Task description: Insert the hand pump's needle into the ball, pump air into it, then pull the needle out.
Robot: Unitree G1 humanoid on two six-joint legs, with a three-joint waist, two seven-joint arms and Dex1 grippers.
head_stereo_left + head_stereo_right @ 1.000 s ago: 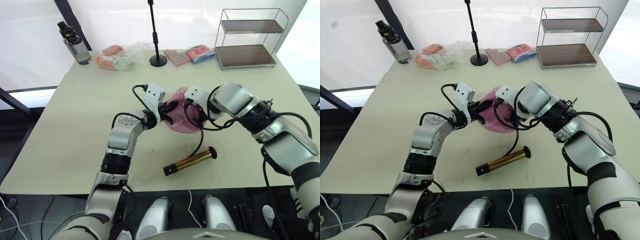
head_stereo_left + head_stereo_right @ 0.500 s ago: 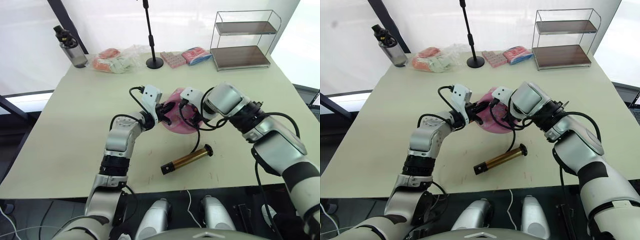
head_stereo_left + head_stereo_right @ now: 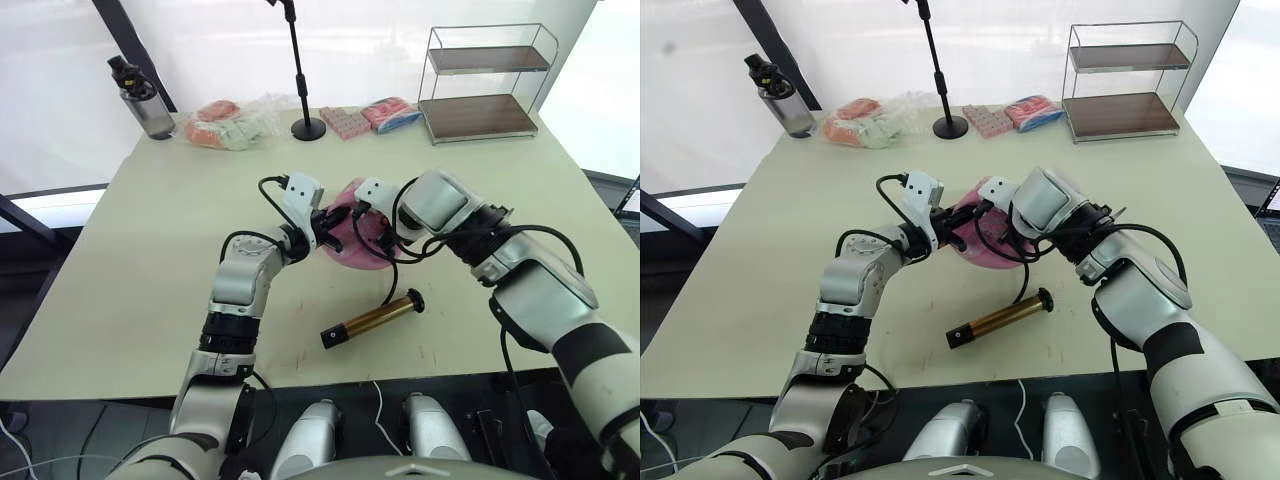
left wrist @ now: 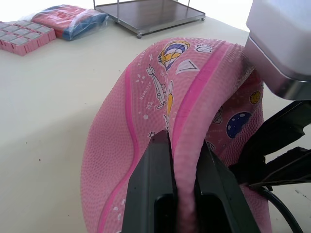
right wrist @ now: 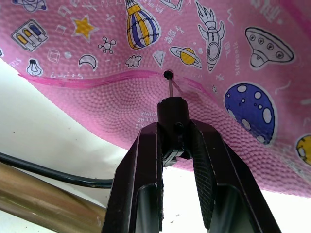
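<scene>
Now, step in hand: needle insertion, barely begun by look of it. Desk carries limp, deflated ball at centre; hand pump lies just in front, hose running up to right claw. Left claw pinches fold of ball skin, closed on it. Right claw clamps needle's black fitting; needle tip sits at valve hole. Next you push straight along needle axis, keeping fold steady; tilt risks bending pin.
</scene>
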